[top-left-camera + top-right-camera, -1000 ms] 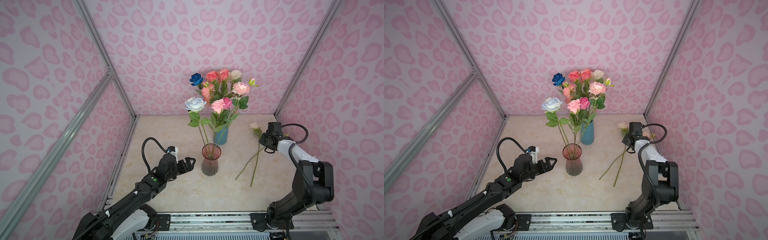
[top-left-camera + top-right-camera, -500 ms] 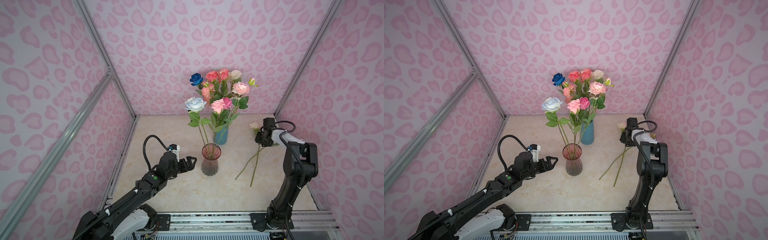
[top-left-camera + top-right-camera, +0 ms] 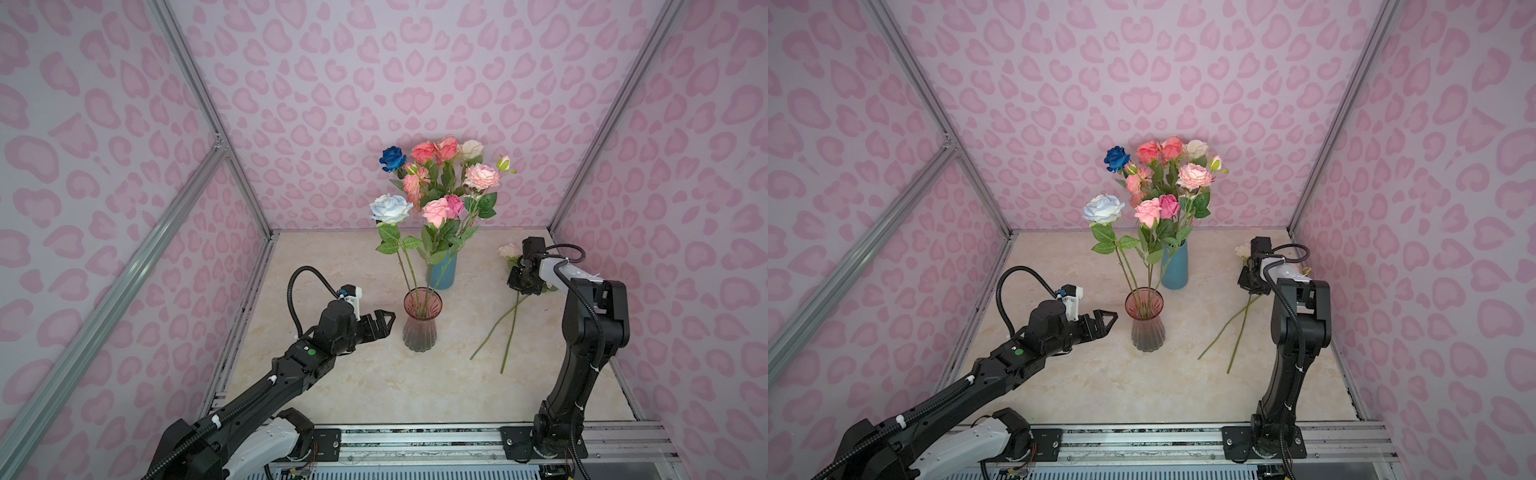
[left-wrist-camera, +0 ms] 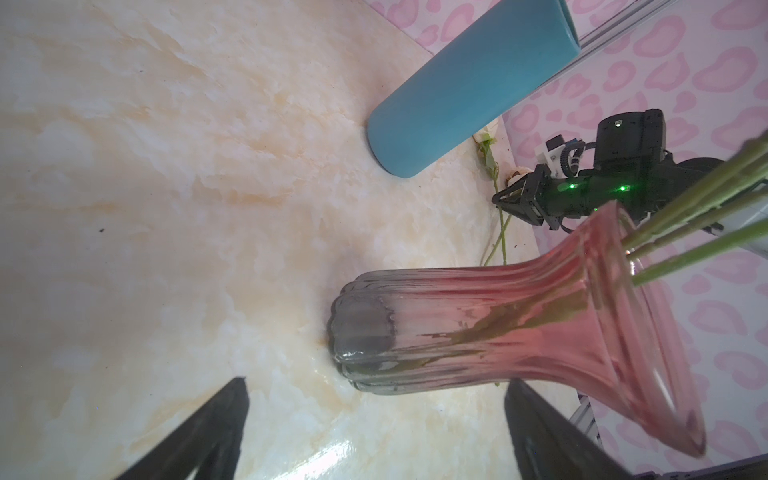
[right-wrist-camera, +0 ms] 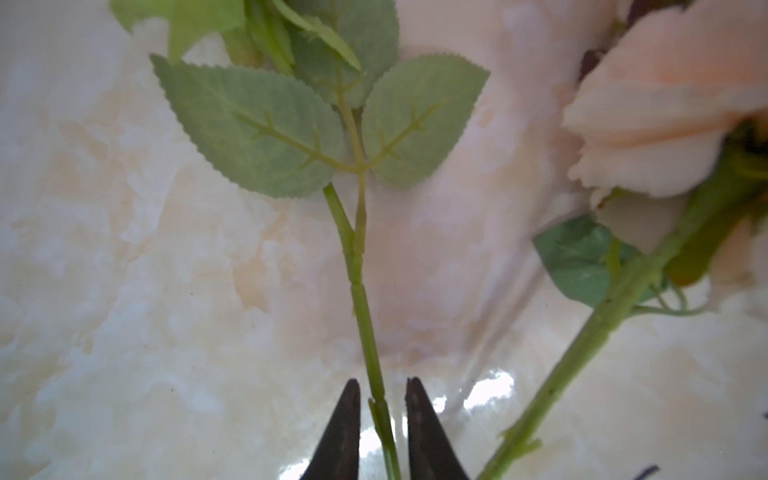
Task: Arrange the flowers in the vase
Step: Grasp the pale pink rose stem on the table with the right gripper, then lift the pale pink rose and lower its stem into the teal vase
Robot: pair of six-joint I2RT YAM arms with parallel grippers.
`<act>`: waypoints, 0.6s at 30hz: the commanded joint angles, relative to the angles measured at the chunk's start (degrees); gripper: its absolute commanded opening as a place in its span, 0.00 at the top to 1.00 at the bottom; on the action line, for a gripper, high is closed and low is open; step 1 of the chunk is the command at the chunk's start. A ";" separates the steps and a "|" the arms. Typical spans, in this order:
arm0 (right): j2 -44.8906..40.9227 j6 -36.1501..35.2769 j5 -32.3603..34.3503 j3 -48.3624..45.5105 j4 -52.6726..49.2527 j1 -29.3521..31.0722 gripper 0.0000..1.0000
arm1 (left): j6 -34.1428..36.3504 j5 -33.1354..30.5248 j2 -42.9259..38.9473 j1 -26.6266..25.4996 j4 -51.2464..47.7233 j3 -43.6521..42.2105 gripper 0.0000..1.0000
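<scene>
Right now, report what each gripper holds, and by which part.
Left gripper: open, holding nothing. Right gripper: jaws straddle a lying flower's stem below its leaves, slim gaps either side; not yet gripped.

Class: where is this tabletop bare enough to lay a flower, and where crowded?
Free: the front strip between pink glass vase and front rail; the back-left corner beside the blue vase. Crowded: the right side, loose stems under the right gripper.

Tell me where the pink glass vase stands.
In both top views the pink glass vase stands mid-table, just in front of the blue vase, beside the left end effector.
</scene>
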 commanded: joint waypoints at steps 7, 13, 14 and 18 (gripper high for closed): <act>-4.57 0.62 -7.66 -0.97 4.01 1.29 0.97 | 1.36 -1.51 -1.48 -0.01 -1.82 1.65 0.03; -13.76 1.12 -5.23 -3.29 7.19 5.47 0.99 | 1.67 -2.86 -2.75 -0.02 -2.33 2.20 0.03; -16.19 1.26 -4.52 -4.41 8.04 6.37 0.99 | 1.67 -3.08 -3.03 -0.01 -2.57 2.11 0.03; -27.46 1.31 -1.90 -9.58 11.68 9.81 1.00 | 1.92 -4.16 -4.99 -0.01 -3.95 1.93 0.03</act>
